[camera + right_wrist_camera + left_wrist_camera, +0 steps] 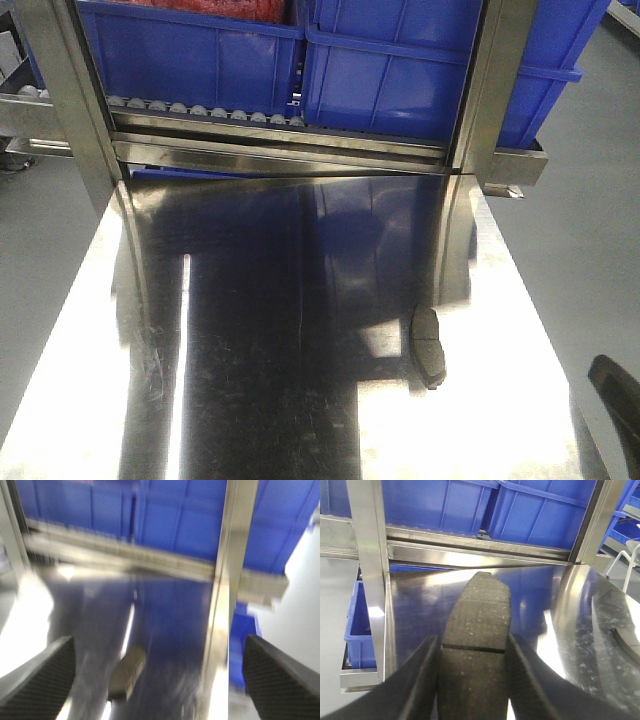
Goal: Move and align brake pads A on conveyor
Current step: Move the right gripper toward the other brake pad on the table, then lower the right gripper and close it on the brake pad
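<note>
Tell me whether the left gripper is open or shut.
Shut on a brake pad: in the left wrist view, the left gripper has its fingers pressed against both long sides of the pad.

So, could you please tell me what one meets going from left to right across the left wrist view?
Small blue plastic crate, black textured tool finger, dark grey grooved brake pad, second black tool finger, dark curved piece on shiny steel table.

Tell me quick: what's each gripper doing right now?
Left gripper: closed on a brake pad.
Right gripper: open, holding nothing.
</note>
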You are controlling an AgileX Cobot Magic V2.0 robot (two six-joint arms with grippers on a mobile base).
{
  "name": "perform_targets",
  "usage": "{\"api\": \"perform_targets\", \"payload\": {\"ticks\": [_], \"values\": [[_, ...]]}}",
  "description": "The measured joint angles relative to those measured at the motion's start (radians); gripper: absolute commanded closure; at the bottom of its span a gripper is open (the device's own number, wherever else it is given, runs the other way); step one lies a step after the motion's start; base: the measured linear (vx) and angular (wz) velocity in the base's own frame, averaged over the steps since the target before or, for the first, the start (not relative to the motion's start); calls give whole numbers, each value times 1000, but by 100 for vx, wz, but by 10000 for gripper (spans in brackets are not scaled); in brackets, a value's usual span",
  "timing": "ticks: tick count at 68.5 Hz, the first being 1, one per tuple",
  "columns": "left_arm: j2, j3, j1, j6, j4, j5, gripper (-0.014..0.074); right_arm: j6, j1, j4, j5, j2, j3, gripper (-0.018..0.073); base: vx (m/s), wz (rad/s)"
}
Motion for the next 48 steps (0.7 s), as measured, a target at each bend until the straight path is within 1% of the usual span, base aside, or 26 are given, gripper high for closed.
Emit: {"api": "perform_targets", "payload": {"ticks": [8, 19, 28, 33, 48], "values": [[0, 0, 0, 0, 0, 0, 496, 29, 0, 2, 76, 192, -77, -57, 0, 0], [0, 0, 0, 0, 0, 0, 496, 153, 0, 4, 213, 508, -250, -41, 0, 0], [0, 0, 0, 0, 0, 0, 496, 183, 0, 7, 298, 733, -374, -29, 0, 0], [0, 0, 0, 0, 0, 0, 496, 188, 0, 12, 321, 841, -421, -29, 0, 0], [0, 0, 0, 0, 0, 0, 496, 189, 0, 59, 320, 1062, -548, -29, 0, 0]]}}
